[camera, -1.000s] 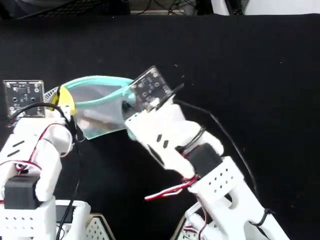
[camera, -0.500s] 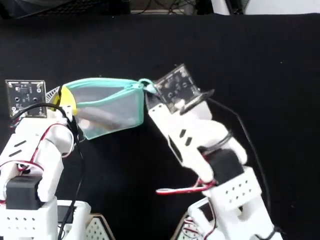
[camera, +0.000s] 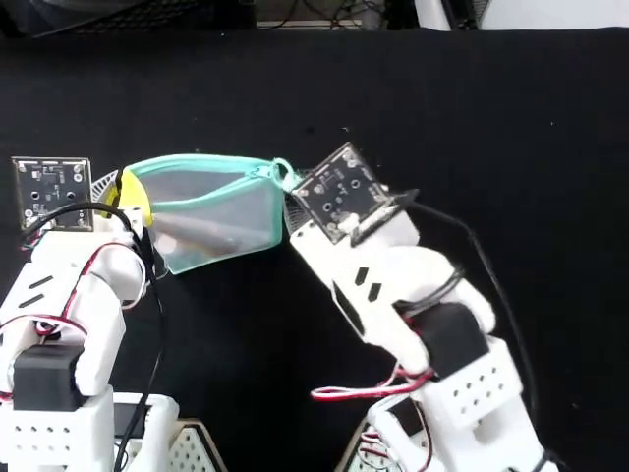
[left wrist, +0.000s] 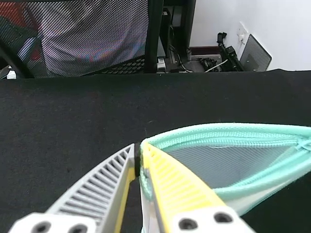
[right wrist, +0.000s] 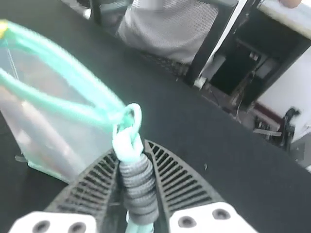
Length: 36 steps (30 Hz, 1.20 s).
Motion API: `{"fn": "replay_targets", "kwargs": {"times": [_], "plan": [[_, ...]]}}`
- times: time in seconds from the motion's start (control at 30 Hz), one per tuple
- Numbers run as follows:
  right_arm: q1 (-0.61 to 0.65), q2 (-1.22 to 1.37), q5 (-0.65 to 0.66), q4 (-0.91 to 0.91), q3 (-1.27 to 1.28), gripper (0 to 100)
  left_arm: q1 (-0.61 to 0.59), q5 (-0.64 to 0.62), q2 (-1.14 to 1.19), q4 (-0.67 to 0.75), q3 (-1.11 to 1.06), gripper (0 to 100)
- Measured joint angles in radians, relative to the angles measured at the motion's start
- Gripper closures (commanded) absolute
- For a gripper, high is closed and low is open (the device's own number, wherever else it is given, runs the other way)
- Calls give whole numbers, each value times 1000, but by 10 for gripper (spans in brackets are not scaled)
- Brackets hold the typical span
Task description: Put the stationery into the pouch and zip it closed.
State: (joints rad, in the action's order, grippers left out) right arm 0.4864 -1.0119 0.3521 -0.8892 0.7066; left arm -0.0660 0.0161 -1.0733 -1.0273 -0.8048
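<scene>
A teal-edged clear pouch (camera: 211,211) is held up above the black table between my two arms, with pen-like stationery (camera: 197,233) showing through its wall. My left gripper (camera: 126,197) is shut on the pouch's left end; the left wrist view shows its grey and yellow fingers (left wrist: 167,182) pinching the teal edge of the pouch (left wrist: 233,158). My right gripper (camera: 286,195) is at the pouch's right end, shut on the teal zipper pull (right wrist: 129,141). The zipper line (right wrist: 58,104) looks open, its two teal edges meeting only at the right end.
Black cloth (camera: 472,128) covers the table, with open room to the right and behind the pouch. Both arm bases (camera: 59,423) stand at the front edge. A mesh chair (left wrist: 92,34) and cables lie beyond the table's far edge.
My right gripper has drawn the zipper pull slightly rightward at the pouch's right end, pulling the pouch taut, then stayed about there. The left gripper has kept its hold.
</scene>
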Motion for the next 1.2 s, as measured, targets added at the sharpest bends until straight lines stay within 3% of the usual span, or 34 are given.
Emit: {"fn": "replay_targets", "kwargs": {"times": [0.1, 0.27, 0.73, 1.03, 1.2], "plan": [[0, 0, -2, 74, 98, 971, 0, 0, 0, 0, 0, 963], [-2, 0, -3, 144, 150, 864, 0, 0, 0, 0, 0, 963], [-2, 0, -75, 143, 138, 861, 0, 0, 0, 0, 0, 963], [-2, 0, -77, 110, 69, 868, 0, 0, 0, 0, 0, 963], [-2, 0, -77, 110, 69, 988, 0, 0, 0, 0, 0, 963]]}}
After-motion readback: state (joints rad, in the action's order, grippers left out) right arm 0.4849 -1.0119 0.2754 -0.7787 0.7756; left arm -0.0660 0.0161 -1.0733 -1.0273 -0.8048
